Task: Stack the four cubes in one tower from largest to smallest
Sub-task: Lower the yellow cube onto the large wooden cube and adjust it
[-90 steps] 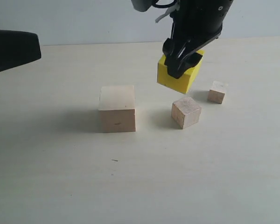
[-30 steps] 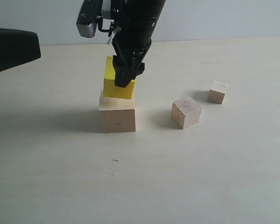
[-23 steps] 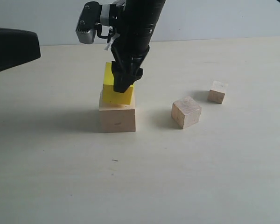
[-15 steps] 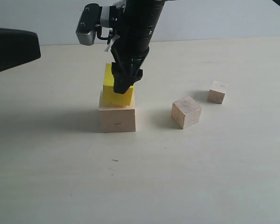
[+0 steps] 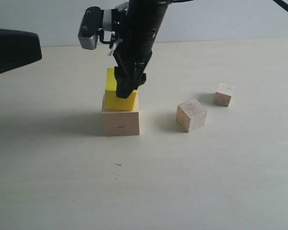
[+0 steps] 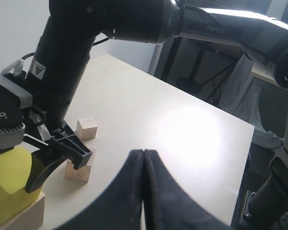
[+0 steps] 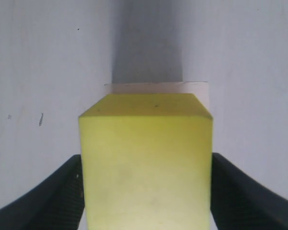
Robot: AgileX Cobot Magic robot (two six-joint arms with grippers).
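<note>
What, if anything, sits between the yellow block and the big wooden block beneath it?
Nothing visible. The yellow cube already appears to sit directly on the large wood cube, with the right gripper clasping its sides.

Setting, as seen from my remote station: a robotics lab or test room, not a home. Evidence:
- A bare, pale wood-grain bench [image 5: 192,191] stands against a plain pale wall [image 5: 240,19].
- 1 black robot arm [image 5: 139,33] works over the bench, with a grey camera box [image 5: 90,28] and loose cabling strapped at its wrist.
- In the left wrist view, dark stand legs [image 6: 201,67] and a draped grey cloth [image 6: 240,91] sit beyond the bench's far edge.
- I see no household furnishings.
</note>
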